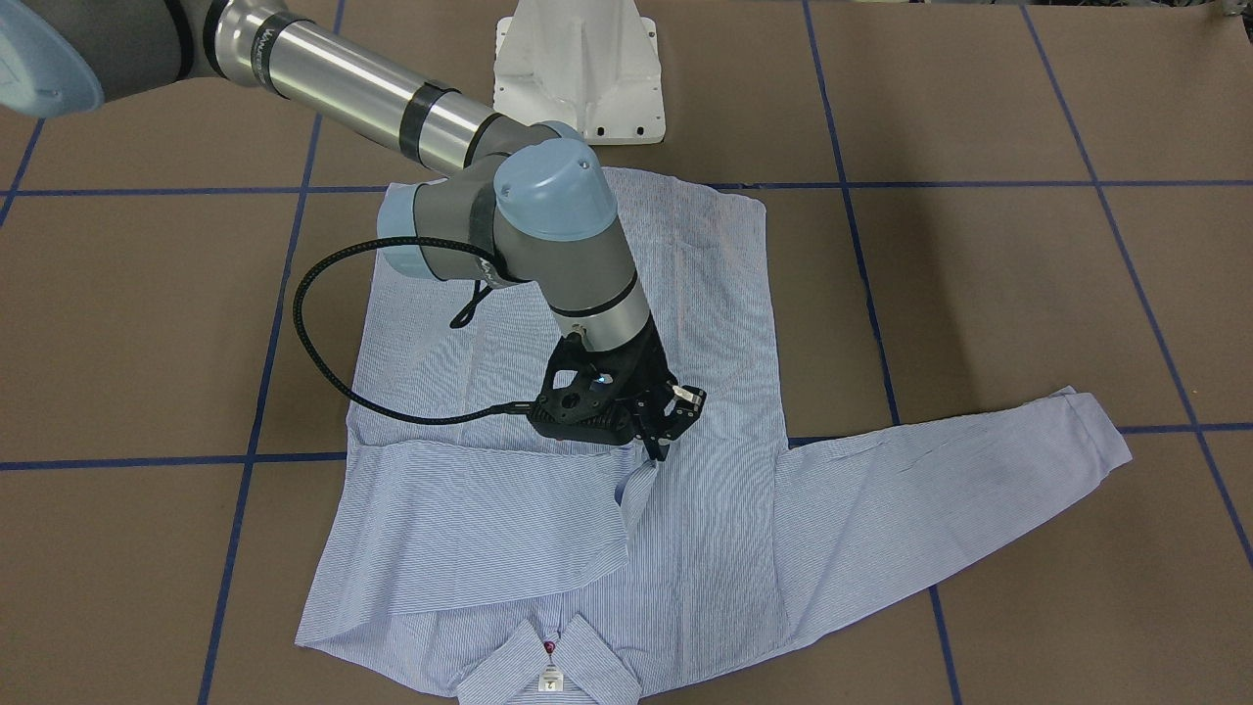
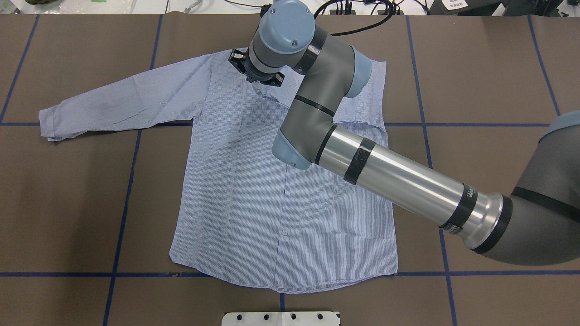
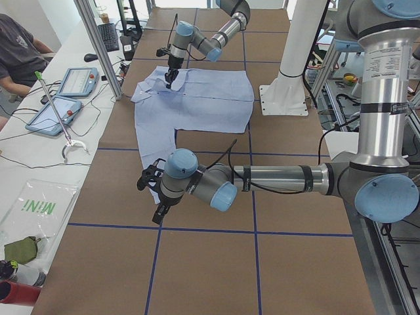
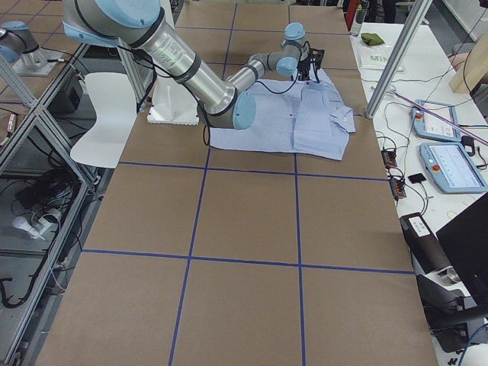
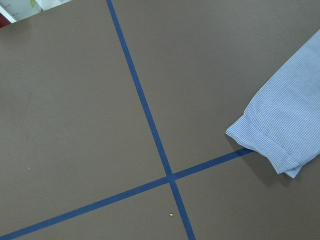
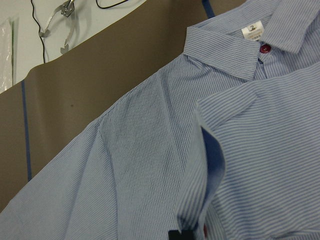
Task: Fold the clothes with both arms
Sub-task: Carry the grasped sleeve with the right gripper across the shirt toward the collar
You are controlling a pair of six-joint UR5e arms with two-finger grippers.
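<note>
Right end effector (image 1: pixel 658 443) pinching shirt (image 1: pixel 715 294) cuff, left end effector (image 3: pixel 159 211) grip unclear, collar label (image 6: pixel 252 30) reads "2"

The bench (image 1: pixel 1028 294) has a brown covering marked into a grid by blue tape lines (image 1: pixel 117 461). A white pedestal base (image 1: pixel 580 69) stands at its robot-side edge. An adjoining white side table (image 3: pixel 26 170) holds a teach pendant (image 3: pixel 80 80), a keyboard (image 3: pixel 108 36) and a clear bag (image 3: pixel 36 210). A person (image 3: pixel 16 52) sits beside it.
</note>
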